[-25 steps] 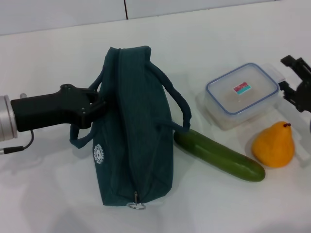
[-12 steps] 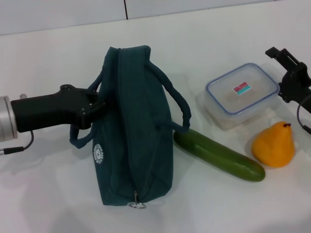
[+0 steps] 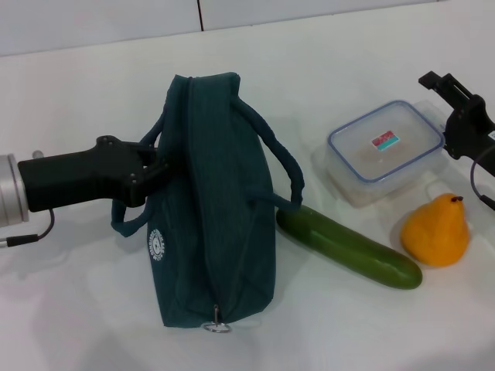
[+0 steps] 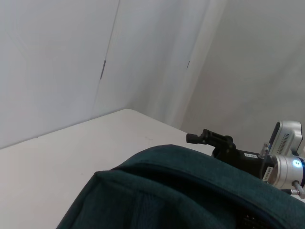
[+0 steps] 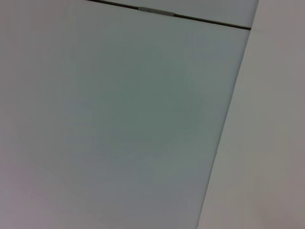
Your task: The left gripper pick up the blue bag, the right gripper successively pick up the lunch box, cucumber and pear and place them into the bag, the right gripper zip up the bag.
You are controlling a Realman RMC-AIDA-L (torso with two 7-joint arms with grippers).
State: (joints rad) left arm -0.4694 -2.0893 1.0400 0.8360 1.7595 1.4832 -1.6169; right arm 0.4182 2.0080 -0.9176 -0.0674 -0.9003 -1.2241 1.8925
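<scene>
The blue bag (image 3: 216, 209) stands on the white table (image 3: 77, 309), zipper side up with its ring pull (image 3: 217, 326) at the near end. My left gripper (image 3: 153, 166) reaches in from the left and is shut on the bag's left side by the handle; in the left wrist view the blue bag (image 4: 181, 191) fills the foreground. The lunch box (image 3: 384, 148) sits to the right, lid on. My right gripper (image 3: 450, 116) hovers open at its far right end, and the right gripper (image 4: 212, 140) also shows past the bag. The cucumber (image 3: 348, 246) and pear (image 3: 436, 232) lie nearer.
A pale wall (image 3: 100, 23) runs along the back of the table. The cucumber's left end touches the bag's right handle (image 3: 282, 166). The right wrist view shows only plain pale surfaces.
My right gripper has moved up and to the left, from the picture's right edge to the far right end of the lunch box. The left gripper and the bag have stayed put.
</scene>
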